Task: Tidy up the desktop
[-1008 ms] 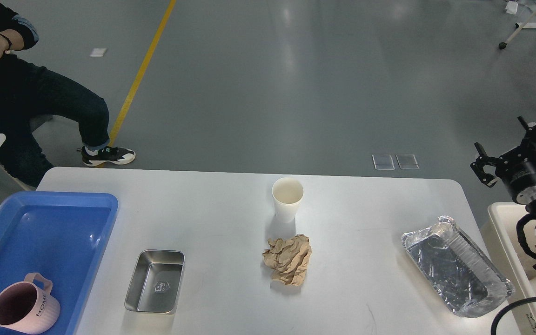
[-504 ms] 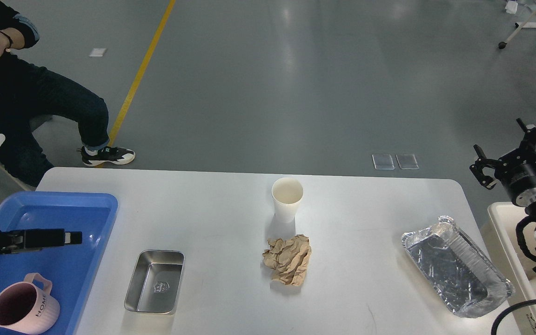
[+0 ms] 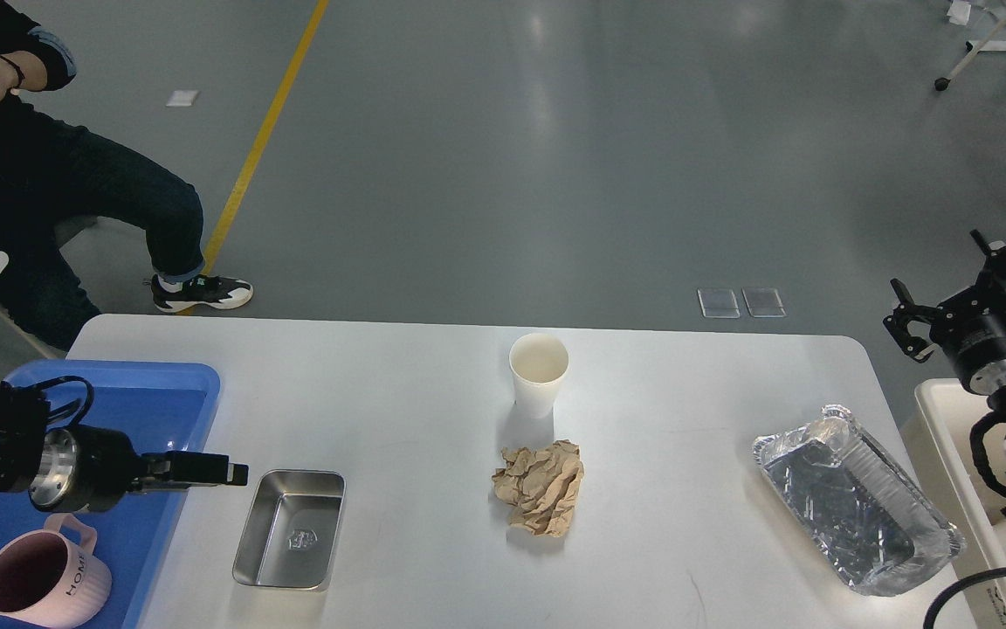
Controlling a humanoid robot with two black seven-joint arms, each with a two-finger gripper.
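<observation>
The white desktop carries a white paper cup standing upright at the middle back, with a crumpled brown paper just in front of it. A small steel tray lies front left and a foil tray front right. My left gripper reaches rightward over the right rim of the blue tray, just left of the steel tray; seen side-on, its fingers merge. My right gripper hangs open off the table's right edge, holding nothing.
A pink mug lies in the blue tray's near corner. A cream bin stands off the table's right side under my right arm. A seated person is at the far left beyond the table.
My left arm has come in from the left edge and swept rightward over the blue tray toward the steel tray. The right gripper has barely shifted.
</observation>
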